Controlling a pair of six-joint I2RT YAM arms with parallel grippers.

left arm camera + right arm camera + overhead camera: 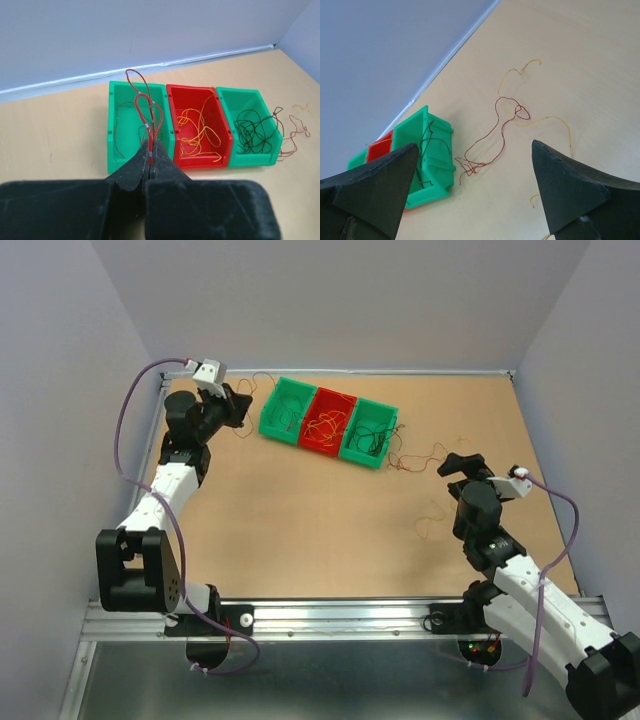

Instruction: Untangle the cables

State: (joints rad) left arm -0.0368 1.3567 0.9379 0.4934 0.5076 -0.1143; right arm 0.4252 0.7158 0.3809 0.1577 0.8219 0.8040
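The left pincer [150,159], near the far left corner of the bench [300,530], is pressed together on a red cable [149,137] that loops up over the left green bin [113,145]. Orange-yellow cables [197,131] lie in the red bin [192,89], and black cables [255,131] lie in the right green bin [239,92]. The right pincer [475,145] hangs spread over loose cables [502,131] toward the right edge.

Your bins [200,161] are smooth, slightly glossy plastic; the table [300,520] looks like matt tan board; the left fingers [70,210] are matt black, grainy; the red cable [149,142] has a smooth sleeve; the near rail [340,617] is brushed metal.
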